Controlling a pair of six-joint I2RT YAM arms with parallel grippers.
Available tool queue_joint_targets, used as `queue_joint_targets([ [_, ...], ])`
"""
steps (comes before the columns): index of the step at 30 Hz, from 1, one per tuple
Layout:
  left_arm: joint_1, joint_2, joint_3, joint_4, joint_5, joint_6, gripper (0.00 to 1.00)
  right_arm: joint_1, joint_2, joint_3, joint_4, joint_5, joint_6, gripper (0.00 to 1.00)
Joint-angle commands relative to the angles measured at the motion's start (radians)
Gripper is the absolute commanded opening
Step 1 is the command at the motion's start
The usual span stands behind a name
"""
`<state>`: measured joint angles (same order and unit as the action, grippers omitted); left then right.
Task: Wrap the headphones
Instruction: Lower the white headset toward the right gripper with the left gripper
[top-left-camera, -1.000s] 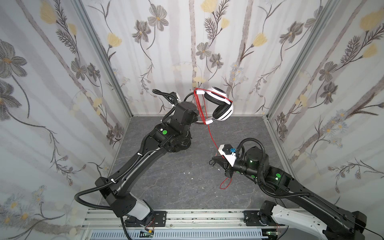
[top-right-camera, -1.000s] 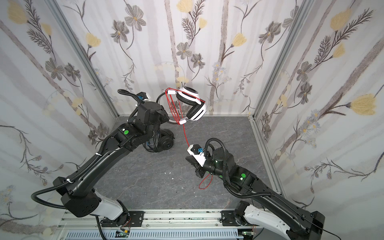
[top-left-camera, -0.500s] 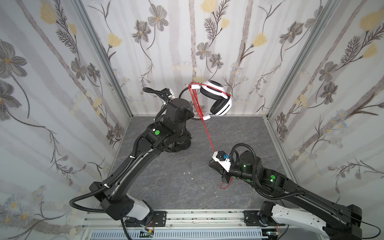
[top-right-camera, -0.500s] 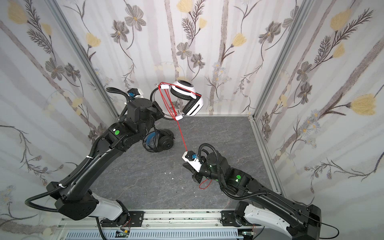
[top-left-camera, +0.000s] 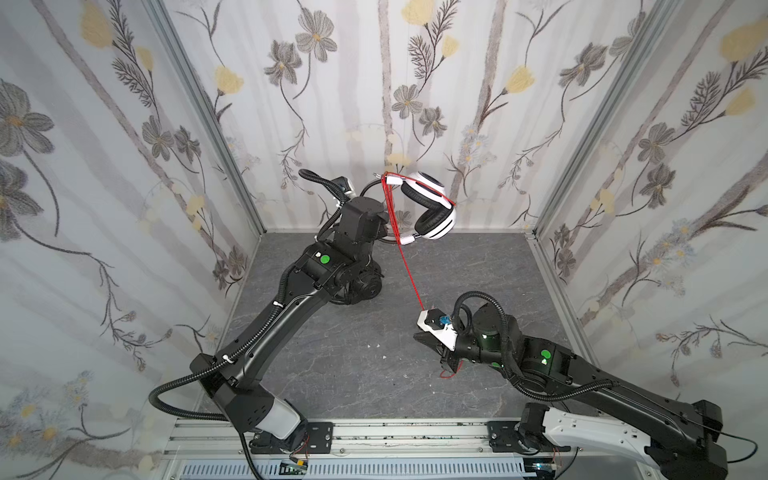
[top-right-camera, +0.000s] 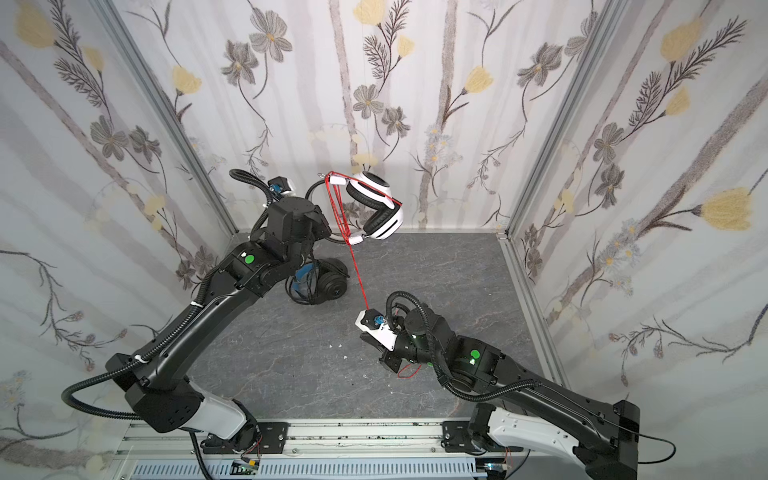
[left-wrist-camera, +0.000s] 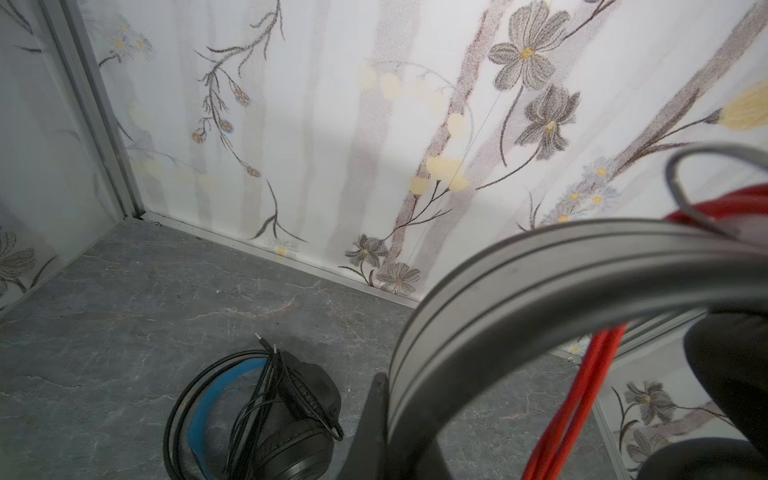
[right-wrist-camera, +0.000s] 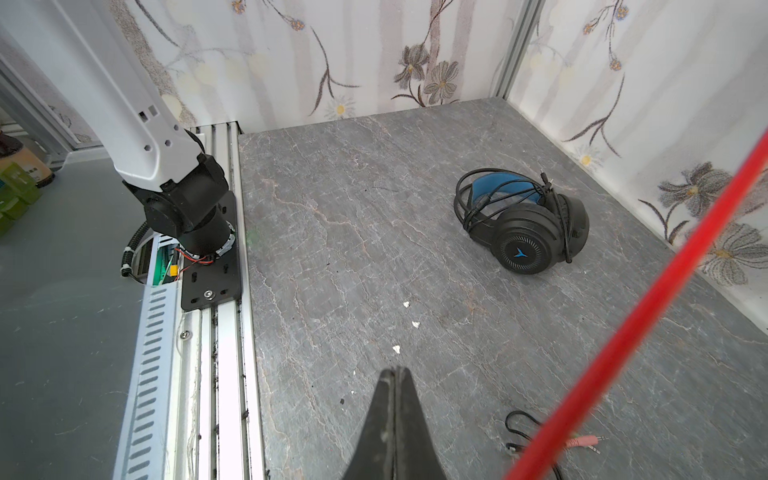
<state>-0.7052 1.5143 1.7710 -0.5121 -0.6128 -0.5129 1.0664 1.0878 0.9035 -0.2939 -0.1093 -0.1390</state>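
Above far edge of floor (top-left-camera: 332, 353), held white headset (top-left-camera: 432, 212) aloft by band in closed left gripper (left-wrist-camera: 384, 409), red cable (top-left-camera: 409, 274) strung taut past right gripper (right-wrist-camera: 395, 376), jaws together, pinch unseen; needed steady tension for next turn, with black headset (right-wrist-camera: 523, 226) by far-left corner.

robot lab booth: floral panel walls (top-left-camera: 361, 104), aluminium mounting rail (top-left-camera: 407, 434).

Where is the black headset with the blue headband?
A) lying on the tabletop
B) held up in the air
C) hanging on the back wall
A: the black headset lies on the grey tabletop with its cable looped round it; the white headset is the one up in the air.
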Motion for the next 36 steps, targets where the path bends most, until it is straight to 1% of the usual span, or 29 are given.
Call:
queue_joint_targets([
  [1,-0.009,0.003,-0.03,0.102,-0.096,0.077,0.0,0.003,0.003,0.051,-0.043,0.003,-0.034,0.0],
  [5,-0.037,0.031,-0.067,0.085,-0.14,0.197,0.0,0.004,0.02,0.144,-0.087,0.001,-0.056,0.0],
  [8,-0.075,0.065,-0.092,0.084,-0.16,0.302,0.0,0.003,0.047,0.213,-0.114,0.013,-0.073,0.0],
  [11,-0.116,0.086,-0.121,0.075,-0.144,0.403,0.0,0.002,0.067,0.261,-0.139,0.072,-0.094,0.0],
  [13,-0.131,0.084,-0.148,0.044,-0.125,0.434,0.0,0.001,0.073,0.277,-0.159,0.125,-0.121,0.0],
  [15,-0.142,0.059,-0.198,0.025,-0.076,0.456,0.0,-0.007,0.071,0.282,-0.176,0.177,-0.152,0.0],
  [18,-0.153,0.022,-0.247,-0.019,-0.005,0.503,0.0,-0.038,0.067,0.282,-0.198,0.21,-0.185,0.01],
  [21,-0.16,-0.003,-0.273,-0.083,0.091,0.546,0.0,-0.087,0.06,0.281,-0.209,0.194,-0.206,0.03],
  [24,-0.169,-0.023,-0.284,-0.158,0.142,0.581,0.0,-0.12,0.054,0.281,-0.218,0.195,-0.242,0.04],
  [27,-0.173,-0.034,-0.274,-0.226,0.19,0.618,0.0,-0.126,0.054,0.279,-0.221,0.242,-0.277,0.06],
  [32,-0.196,-0.012,-0.201,-0.363,0.288,0.68,0.0,-0.132,0.077,0.299,-0.212,0.293,-0.283,0.07],
  [36,-0.215,-0.02,-0.172,-0.408,0.352,0.681,0.0,-0.149,0.081,0.29,-0.202,0.313,-0.279,0.08],
])
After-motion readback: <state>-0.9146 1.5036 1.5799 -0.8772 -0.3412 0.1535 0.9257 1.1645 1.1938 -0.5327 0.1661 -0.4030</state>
